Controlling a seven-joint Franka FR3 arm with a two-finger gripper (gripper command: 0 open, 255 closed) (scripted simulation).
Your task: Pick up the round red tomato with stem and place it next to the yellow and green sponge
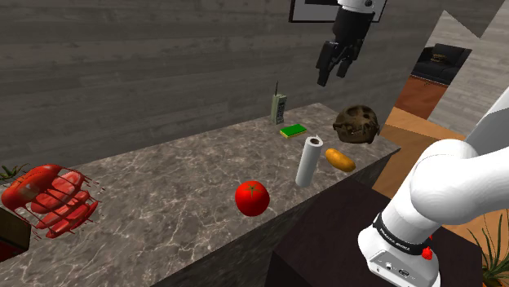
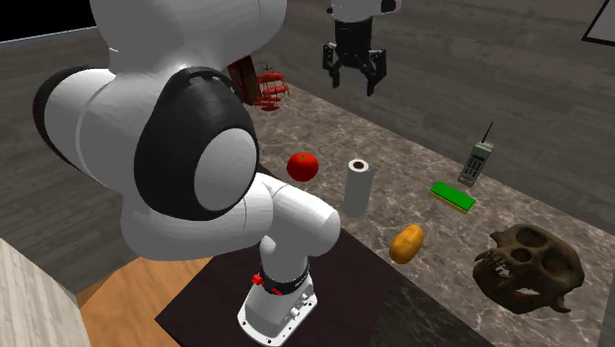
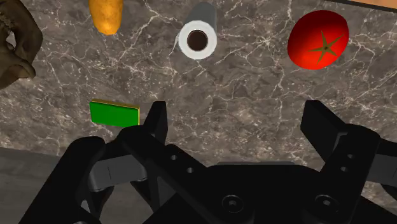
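Our gripper (image 1: 333,75) hangs high, fingers apart; descending, we may topple the paper roll (image 1: 309,161), at two o'clock from the tomato (image 1: 252,198) in the shoulder view.

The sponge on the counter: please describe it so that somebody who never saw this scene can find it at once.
Follow the marbled counter to its far end in the shoulder view, where a handset phone stands upright. The sponge lies flat just beside it, near a brown skull. It alone is a thin rectangle, green on top, yellow-edged.
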